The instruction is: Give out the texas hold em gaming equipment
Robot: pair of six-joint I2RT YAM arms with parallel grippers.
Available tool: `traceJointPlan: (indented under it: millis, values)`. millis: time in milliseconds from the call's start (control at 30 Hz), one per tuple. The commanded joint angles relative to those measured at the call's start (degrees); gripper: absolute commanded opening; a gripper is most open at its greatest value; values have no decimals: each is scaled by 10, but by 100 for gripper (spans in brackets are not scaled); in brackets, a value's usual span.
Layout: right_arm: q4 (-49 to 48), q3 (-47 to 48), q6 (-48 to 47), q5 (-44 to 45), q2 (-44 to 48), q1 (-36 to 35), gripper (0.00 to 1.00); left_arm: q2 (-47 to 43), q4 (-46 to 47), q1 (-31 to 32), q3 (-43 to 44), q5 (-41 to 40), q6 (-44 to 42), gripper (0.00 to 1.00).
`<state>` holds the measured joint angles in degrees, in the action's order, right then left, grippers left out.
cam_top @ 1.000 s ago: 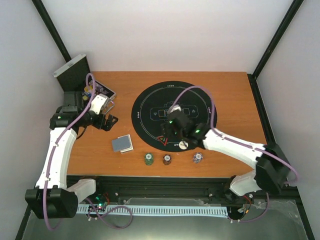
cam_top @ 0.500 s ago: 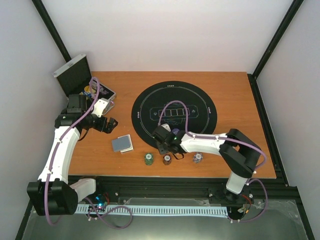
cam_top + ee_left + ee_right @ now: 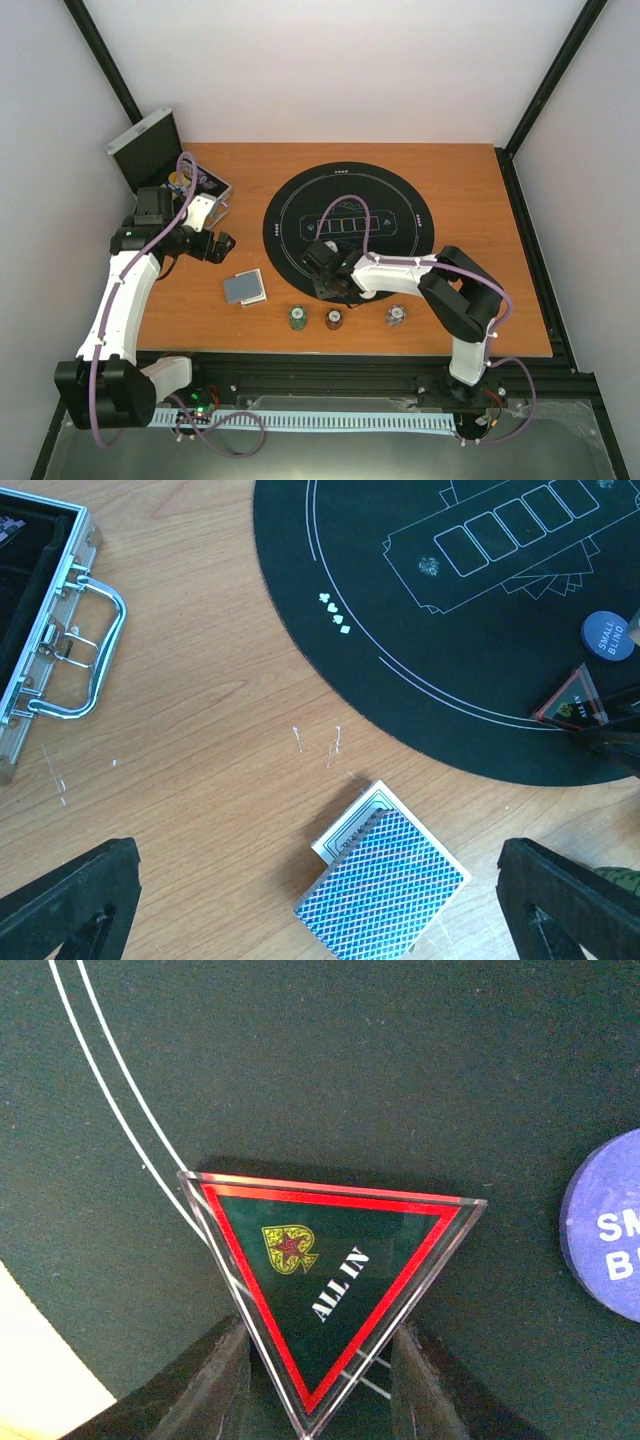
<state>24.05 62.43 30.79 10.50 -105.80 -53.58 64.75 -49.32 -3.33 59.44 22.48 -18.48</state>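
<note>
top external: right gripper has dropped onto the all in marker on the mat toward the table's near edge, jaws straddling its corner; clamped or not, i cannot tell. pickup looks imminent, while the left gripper gapes wide near the card deck.

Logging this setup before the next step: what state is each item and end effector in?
silver case, open, lid up.
card deck, stacked face down on the table.
red triangle marker, print up, over the mat.
Small Blind button, flat, print up.
green chips, brown-red chips, purple-white chips, flat, in a row.
left end effector, open, empty.
right end effector, astride the marker's tip; grip unclear.
</note>
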Motion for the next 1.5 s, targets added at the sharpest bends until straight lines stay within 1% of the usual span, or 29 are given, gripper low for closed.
traceJointPlan:
  millis: [0,233,367,633,800,933,1000,1067,1167,1233,1300,1467]
  values:
    - [-4,19,-10,-13,-32,6,39,2,2,-4,24,4,13,100]
    - [1,51,-27,-9,-64,18,33,-4,-1,-4,25,0,14,100]
    - [7,91,-49,-7,-96,26,32,-3,-4,-4,31,-3,24,100]
    - [38,254,-102,-10,-202,36,34,8,-23,-4,52,-49,48,100]
    - [75,388,-123,-16,-280,46,35,5,-34,-4,52,-59,41,100]
    - [109,475,-130,-20,-325,53,35,6,-40,-4,54,-63,37,100]
    - [120,500,-132,-18,-336,56,37,7,-40,-4,54,-64,36,100]
    - [130,510,-132,-17,-330,58,43,8,-41,-4,55,-63,35,100]
    - [134,488,-131,-11,-285,58,53,10,-43,-4,56,-62,32,100]
    - [122,439,-125,-1,-233,58,60,11,-43,-5,57,-63,32,100]
    - [102,366,-118,9,-168,58,65,13,-44,-5,58,-59,31,100]
    - [60,153,-87,28,-19,59,70,19,-53,-4,69,-44,37,100]
